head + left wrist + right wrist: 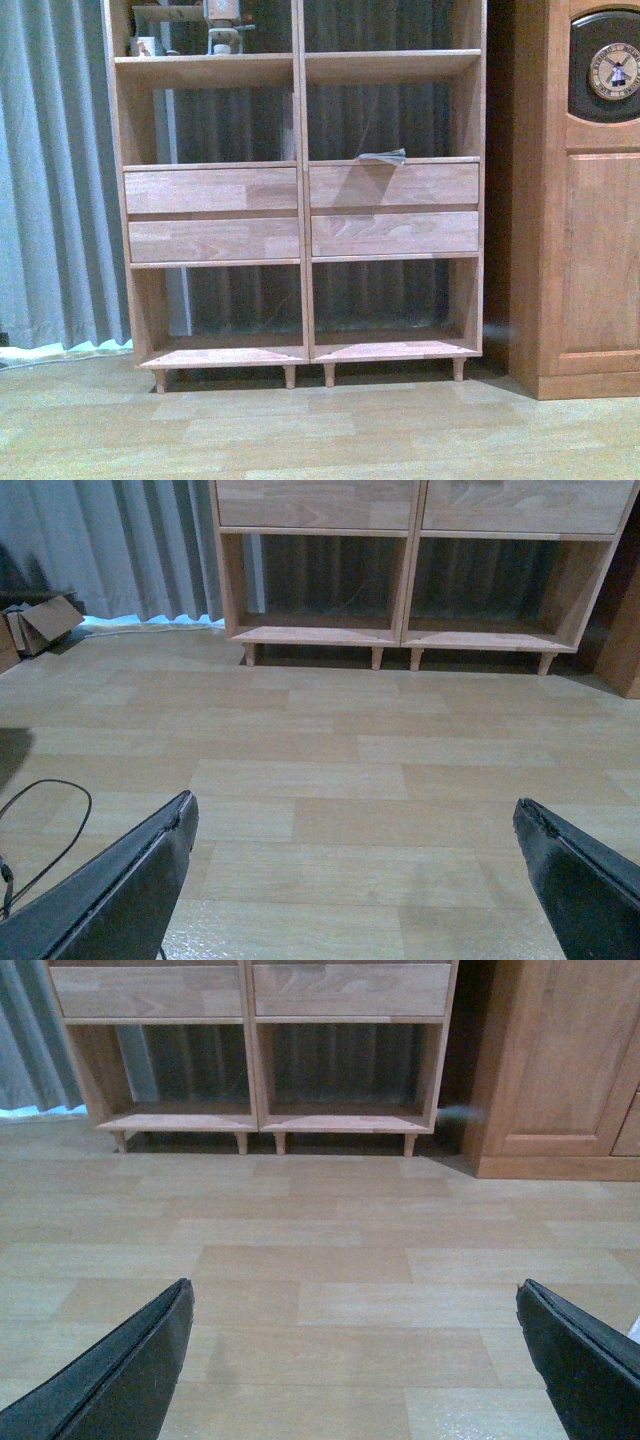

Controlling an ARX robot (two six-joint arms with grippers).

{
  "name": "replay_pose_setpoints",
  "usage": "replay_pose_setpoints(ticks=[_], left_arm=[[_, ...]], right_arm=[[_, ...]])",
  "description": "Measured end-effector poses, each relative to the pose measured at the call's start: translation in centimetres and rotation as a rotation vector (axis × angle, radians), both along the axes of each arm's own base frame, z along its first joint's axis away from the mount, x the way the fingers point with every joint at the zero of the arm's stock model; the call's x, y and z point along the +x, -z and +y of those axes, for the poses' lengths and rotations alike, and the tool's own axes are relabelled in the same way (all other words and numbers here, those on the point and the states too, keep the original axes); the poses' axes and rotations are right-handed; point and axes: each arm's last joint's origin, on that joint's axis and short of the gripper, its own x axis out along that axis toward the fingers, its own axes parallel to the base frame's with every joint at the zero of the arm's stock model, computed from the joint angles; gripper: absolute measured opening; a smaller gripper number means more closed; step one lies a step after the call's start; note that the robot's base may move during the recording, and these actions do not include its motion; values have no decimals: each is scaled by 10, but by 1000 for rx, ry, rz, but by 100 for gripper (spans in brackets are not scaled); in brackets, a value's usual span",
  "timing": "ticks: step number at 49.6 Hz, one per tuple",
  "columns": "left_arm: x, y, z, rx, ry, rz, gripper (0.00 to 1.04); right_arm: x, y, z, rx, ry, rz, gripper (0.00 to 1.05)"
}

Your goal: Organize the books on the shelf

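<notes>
The light-wood shelf (pixel 300 180) stands straight ahead on short peg legs, with drawer fronts across its middle. A thin pale grey book (pixel 383 156) lies flat on the ledge above the upper right drawer, its corner sticking out a little over the front edge. A pale thin edge (pixel 290 125) stands upright against the centre divider; I cannot tell if it is a book. Neither arm shows in the front view. My left gripper (pixel 354 802) is open over bare floor, well short of the shelf (pixel 410 580). My right gripper (pixel 355 1286) is open too, empty, facing the shelf (pixel 250 1060).
A darker brown cabinet (pixel 590 200) with a round clock face stands right of the shelf. Small ornaments (pixel 215 25) occupy the top left compartment. Grey curtains hang behind. A cardboard box (pixel 40 625) and a loose black cable (pixel 45 810) lie on the floor to the left.
</notes>
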Motion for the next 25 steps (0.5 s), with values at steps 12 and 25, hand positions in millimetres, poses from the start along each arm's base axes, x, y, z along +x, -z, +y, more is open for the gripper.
replay_pose_setpoints(ticks=[12,25], left_arm=[[0,0,0,0,0,0,97],[0,0,0,0,0,0,97]], right_arm=[[0,0,0,0,0,0,98],[0,0,0,0,0,0,98]])
